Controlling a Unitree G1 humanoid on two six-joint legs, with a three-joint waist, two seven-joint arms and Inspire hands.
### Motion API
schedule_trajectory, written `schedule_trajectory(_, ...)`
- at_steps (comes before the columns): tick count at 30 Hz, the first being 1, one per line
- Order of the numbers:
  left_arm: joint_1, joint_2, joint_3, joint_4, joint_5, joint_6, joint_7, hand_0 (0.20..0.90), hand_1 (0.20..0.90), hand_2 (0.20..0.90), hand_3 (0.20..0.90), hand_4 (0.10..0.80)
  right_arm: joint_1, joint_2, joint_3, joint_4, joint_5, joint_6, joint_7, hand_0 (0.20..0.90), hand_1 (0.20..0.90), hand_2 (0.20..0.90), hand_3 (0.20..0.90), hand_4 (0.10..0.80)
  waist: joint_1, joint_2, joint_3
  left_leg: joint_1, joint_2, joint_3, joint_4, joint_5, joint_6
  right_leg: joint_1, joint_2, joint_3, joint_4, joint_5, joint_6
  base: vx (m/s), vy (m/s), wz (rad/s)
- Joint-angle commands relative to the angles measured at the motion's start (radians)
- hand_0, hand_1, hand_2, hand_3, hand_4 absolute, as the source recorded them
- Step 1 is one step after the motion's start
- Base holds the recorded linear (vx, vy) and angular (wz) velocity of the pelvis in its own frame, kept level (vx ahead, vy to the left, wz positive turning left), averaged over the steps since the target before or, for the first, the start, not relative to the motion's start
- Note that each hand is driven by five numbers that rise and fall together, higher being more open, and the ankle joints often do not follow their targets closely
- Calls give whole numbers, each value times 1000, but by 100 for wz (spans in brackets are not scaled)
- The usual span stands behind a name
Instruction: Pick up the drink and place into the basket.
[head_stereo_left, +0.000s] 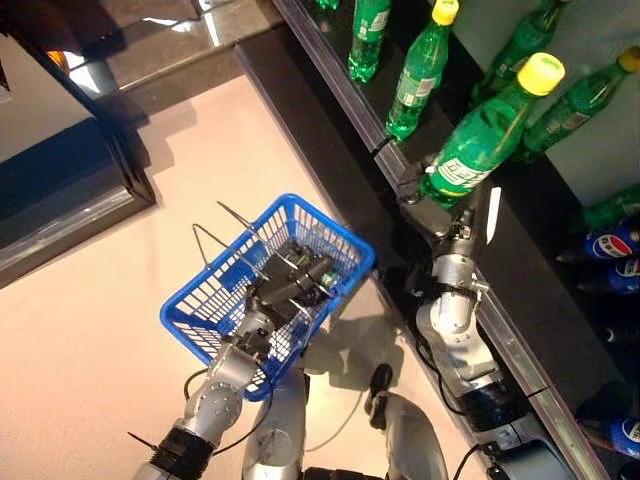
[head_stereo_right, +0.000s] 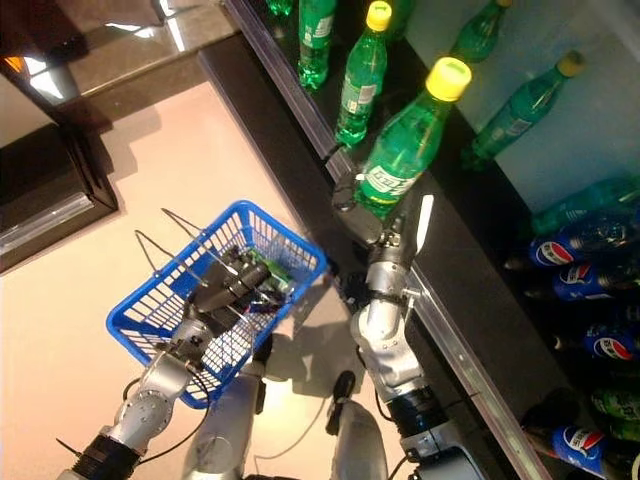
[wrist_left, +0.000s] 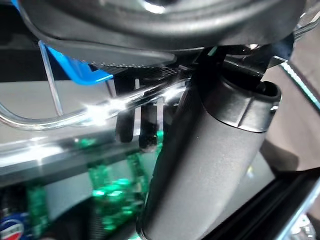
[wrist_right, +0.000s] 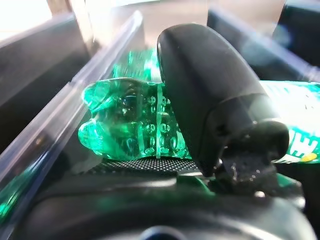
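Note:
My right hand (head_stereo_left: 432, 208) is open around a green bottle with a yellow cap (head_stereo_left: 490, 130) that rests at the shelf edge (head_stereo_left: 350, 95). In the right wrist view the thumb (wrist_right: 210, 95) is open across the bottle's lower body (wrist_right: 125, 125). My left hand (head_stereo_left: 290, 282) is shut on the wire handles (wrist_left: 100, 107) of the blue basket (head_stereo_left: 215, 295), which hangs off the floor to the left of the right arm. The bottle is above and to the right of the basket.
More green bottles (head_stereo_left: 415, 75) stand along the dark shelf. Blue-labelled drinks (head_stereo_right: 560, 250) lie lower on the right. A dark low cabinet (head_stereo_left: 70, 200) stands at the left. Pale floor (head_stereo_left: 90, 340) lies between it and the shelf.

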Motion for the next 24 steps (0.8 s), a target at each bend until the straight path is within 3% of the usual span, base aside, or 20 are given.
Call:
schedule_trajectory(1, -135, -86, 16, -495, 39, -49, -284, 300, 300, 300, 200, 100, -99, -77, -14, -269, -58, -66, 47, 300, 300, 300, 200, 100, -15, 27, -101, 90, 18, -56, 160, -139, -58, 110, -29, -25, -122, 161, 37, 195, 66, 9)
schedule_trajectory(6, -68, -101, -7, -535, -8, -6, -354, 300, 300, 300, 200, 100, -25, -81, 36, -297, -30, -7, 95, 300, 300, 300, 200, 100, -8, 30, -181, 160, 30, -46, 150, -139, -73, 173, -22, -36, -115, 136, 28, 215, 67, 2)
schedule_trajectory(12, -26, -108, -50, -580, -20, -19, -423, 300, 300, 300, 200, 100, 50, -86, 98, -280, 7, 37, 105, 300, 300, 300, 200, 100, -6, 41, -245, 204, 38, -35, 160, -141, -85, 213, -20, -48, -95, 119, 17, 208, 66, 4)
schedule_trajectory(24, 43, -107, -107, -636, -113, -68, -523, 300, 300, 300, 200, 100, 228, -121, 217, -198, 125, 77, 247, 300, 300, 300, 200, 100, -29, 68, -273, 242, 31, -22, 190, -151, -82, 219, -29, -38, -32, 103, 11, 129, 58, 3)
